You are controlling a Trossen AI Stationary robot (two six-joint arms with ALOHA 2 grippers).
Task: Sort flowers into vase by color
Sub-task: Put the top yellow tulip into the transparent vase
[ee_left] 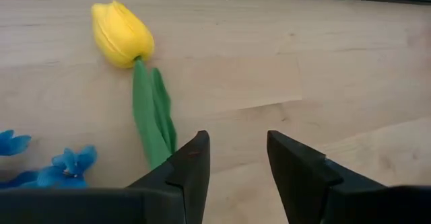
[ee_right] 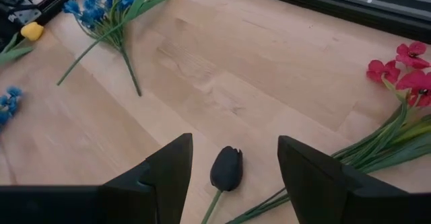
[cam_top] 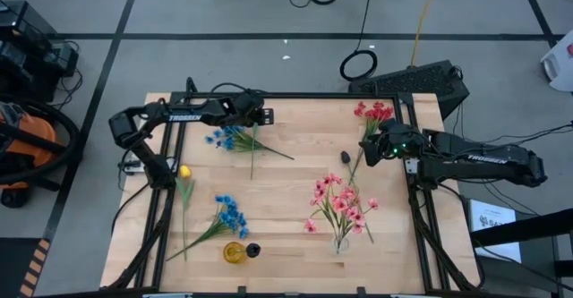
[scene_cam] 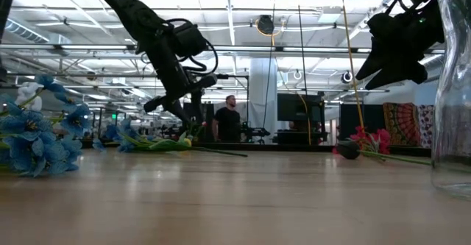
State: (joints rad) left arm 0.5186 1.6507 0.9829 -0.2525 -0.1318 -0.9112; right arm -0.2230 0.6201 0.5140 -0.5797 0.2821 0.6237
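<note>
A yellow tulip with a green leaf lies on the table by the far blue sprig. My left gripper stands open just above and beside it, near the far edge; the leaf runs out of sight behind one finger. A second yellow tulip and another blue sprig lie toward the left. Pink flowers stand in a clear vase. Red flowers lie at the far right. My right gripper hangs open, well above a black bud on the table.
A small yellow vase and a dark object stand near the front edge. A black frame rail runs along the table's far side. Bare wood lies in the table's middle. A person stands far behind the table.
</note>
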